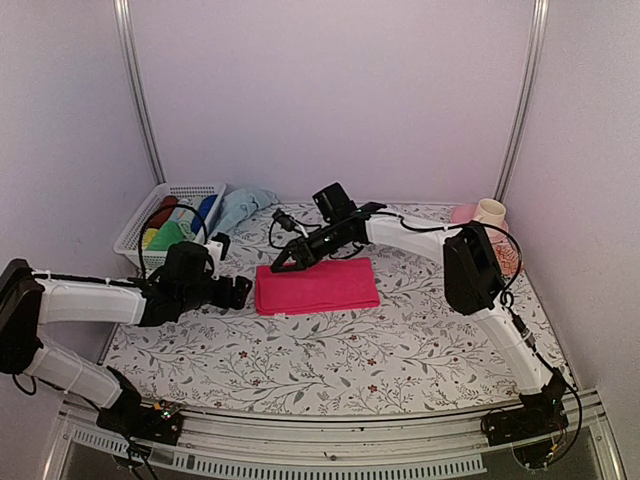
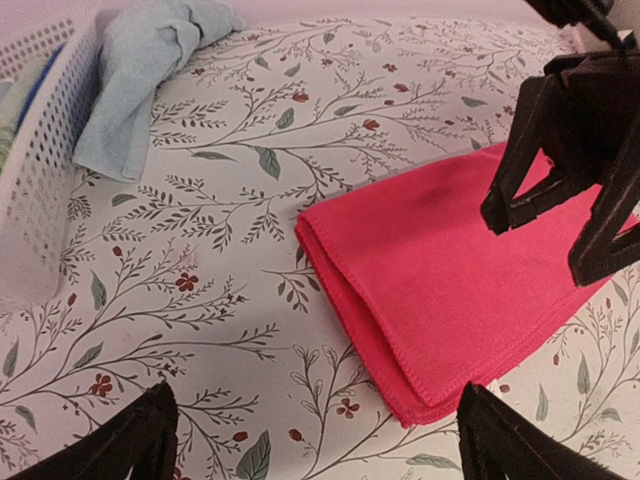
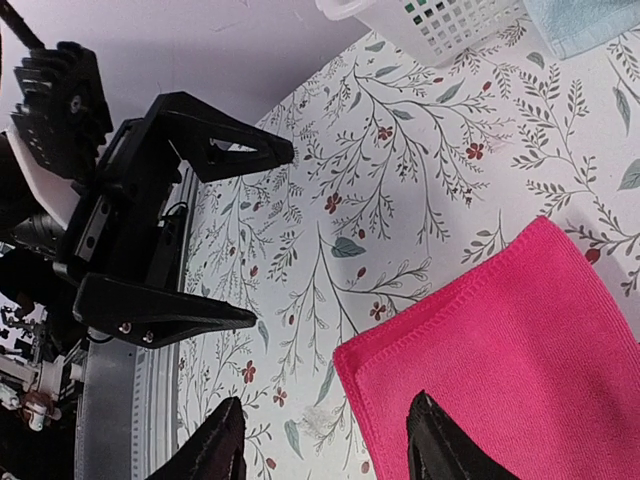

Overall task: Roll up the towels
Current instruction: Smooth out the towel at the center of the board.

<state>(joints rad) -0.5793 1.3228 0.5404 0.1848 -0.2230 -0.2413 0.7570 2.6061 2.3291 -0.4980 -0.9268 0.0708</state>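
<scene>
Right gripper parted over pink towel corner | blue towel mostly cropped

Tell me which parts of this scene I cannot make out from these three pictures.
1. Left wrist view: the right gripper covers part of the pink towel's right end.
2. Right wrist view: the top edge cuts off the pale blue towel, and only a corner shows.
3. Top view: the rolls in the basket are too small and crowded to count.
</scene>
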